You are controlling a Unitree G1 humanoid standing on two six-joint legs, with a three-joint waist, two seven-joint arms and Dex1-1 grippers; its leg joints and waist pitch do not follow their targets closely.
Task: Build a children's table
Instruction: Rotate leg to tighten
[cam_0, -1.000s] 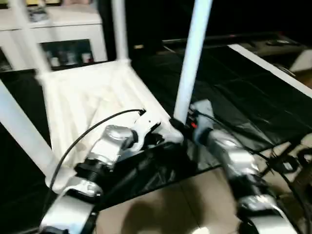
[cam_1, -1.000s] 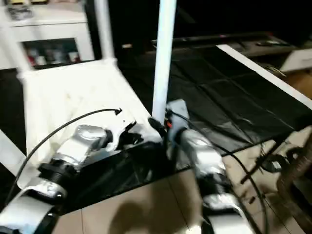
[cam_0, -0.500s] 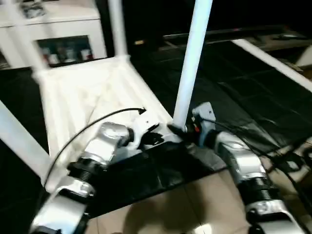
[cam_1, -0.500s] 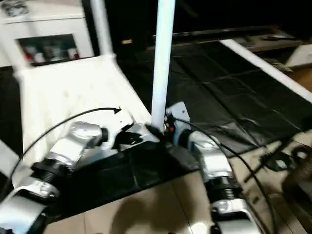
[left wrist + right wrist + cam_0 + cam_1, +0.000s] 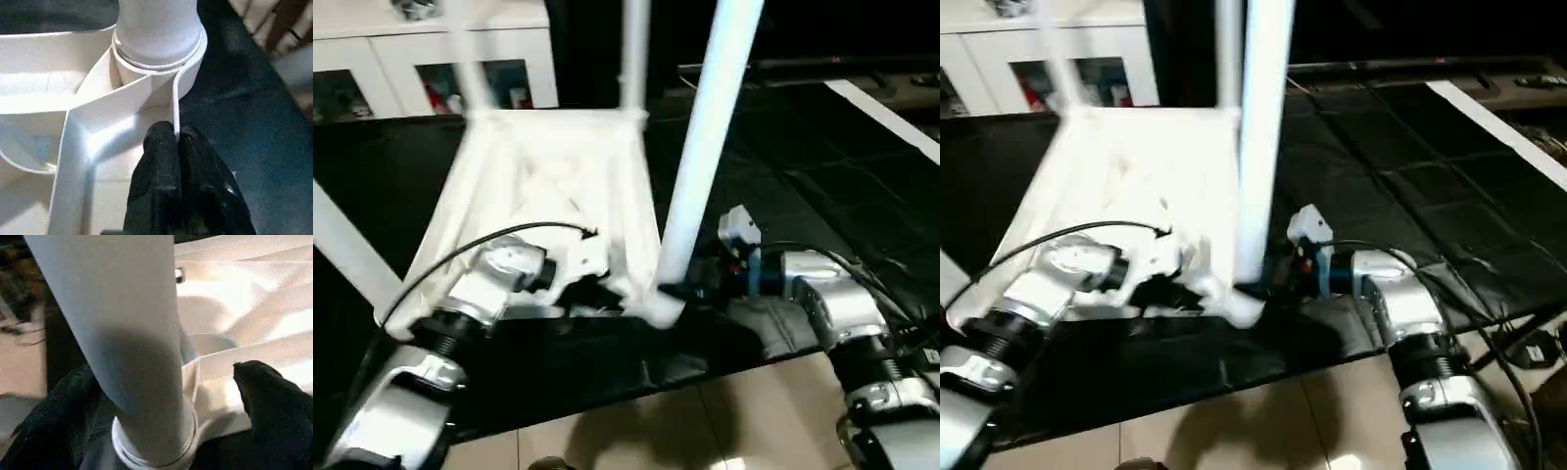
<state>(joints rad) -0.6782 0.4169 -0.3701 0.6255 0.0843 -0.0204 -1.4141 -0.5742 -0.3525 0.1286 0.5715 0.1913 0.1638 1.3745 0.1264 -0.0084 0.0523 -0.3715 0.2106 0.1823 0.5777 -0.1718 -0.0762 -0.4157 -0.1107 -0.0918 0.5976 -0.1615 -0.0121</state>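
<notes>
White ribbed table, tapered round leg

I see the upturned children's table, its nearest leg between my two grippers.

The place looks like a room in a home: a white cabinet with glass doors and small items on its shelves stands at eleven o'clock, beige floor tiles lie at six, and black sheeting spreads at two.
</notes>
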